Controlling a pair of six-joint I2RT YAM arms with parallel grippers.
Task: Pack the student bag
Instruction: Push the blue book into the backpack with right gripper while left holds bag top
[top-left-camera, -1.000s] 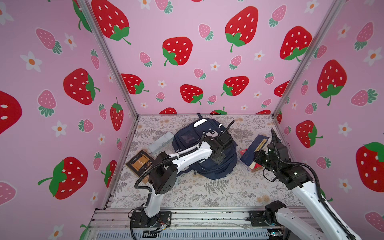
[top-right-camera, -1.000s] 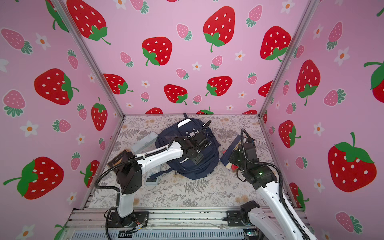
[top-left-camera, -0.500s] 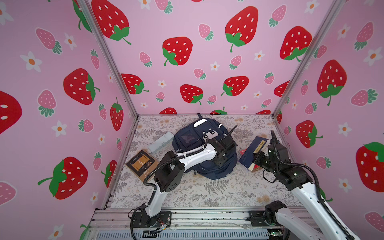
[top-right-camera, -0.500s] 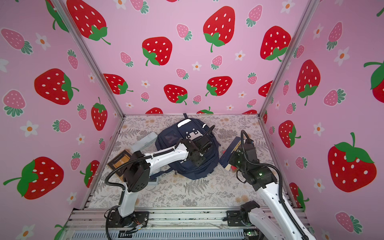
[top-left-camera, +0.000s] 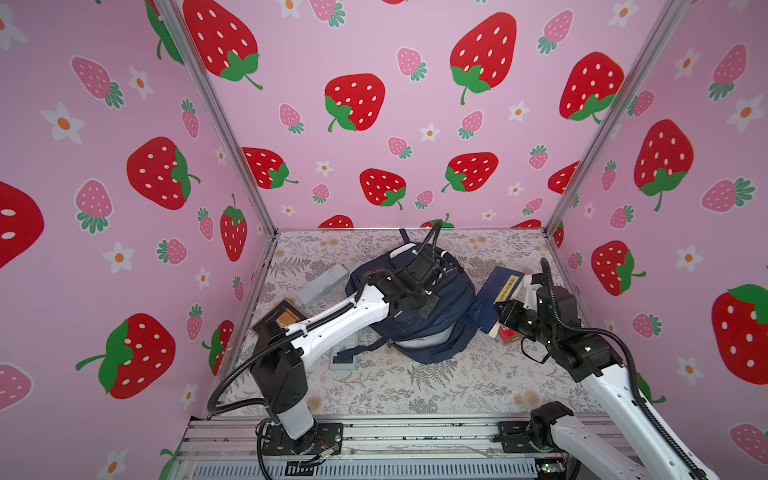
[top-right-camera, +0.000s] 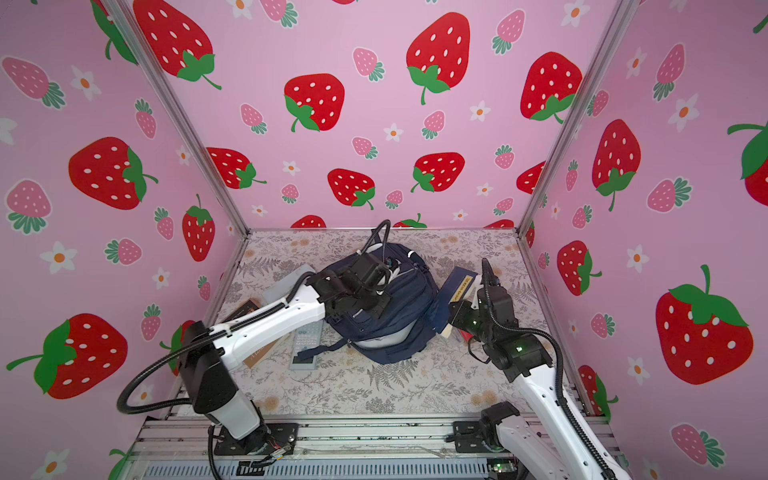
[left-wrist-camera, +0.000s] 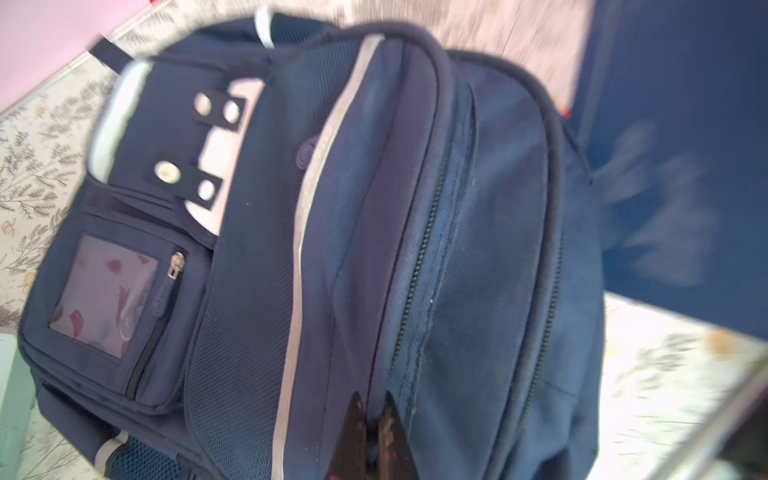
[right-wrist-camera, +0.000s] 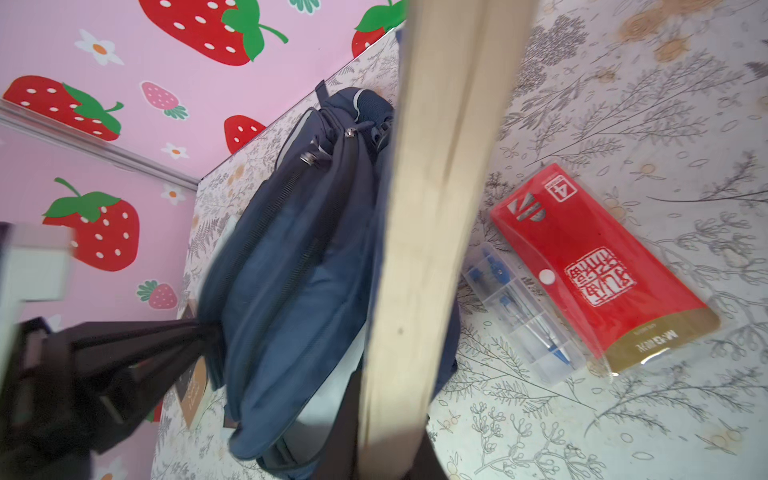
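The student bag (top-left-camera: 432, 328) (top-right-camera: 405, 320), navy with silver stripes, lies in the middle of the floral table in both top views. My left gripper (left-wrist-camera: 372, 405) rests on its top and is shut, pinching a fold of the bag's fabric beside a zip (left-wrist-camera: 419, 266). My right gripper (right-wrist-camera: 390, 444) hovers at the bag's right side, shut on a blue book (top-left-camera: 496, 291) (top-right-camera: 457, 286) held on edge. The book's cream page edge (right-wrist-camera: 432, 208) crosses the right wrist view and hides part of the bag (right-wrist-camera: 291, 266).
A red packet (right-wrist-camera: 594, 266) and a clear plastic case (right-wrist-camera: 519, 316) lie on the table under the held book. Left of the bag are a grey box (top-left-camera: 324, 282), a brown-and-black book (top-left-camera: 278, 318) and a calculator (top-left-camera: 345, 353). Pink walls enclose three sides.
My left gripper has gone from open to shut on the bag's fabric and its arm has shifted slightly over the bag. The right gripper keeps the book in nearly the same place.
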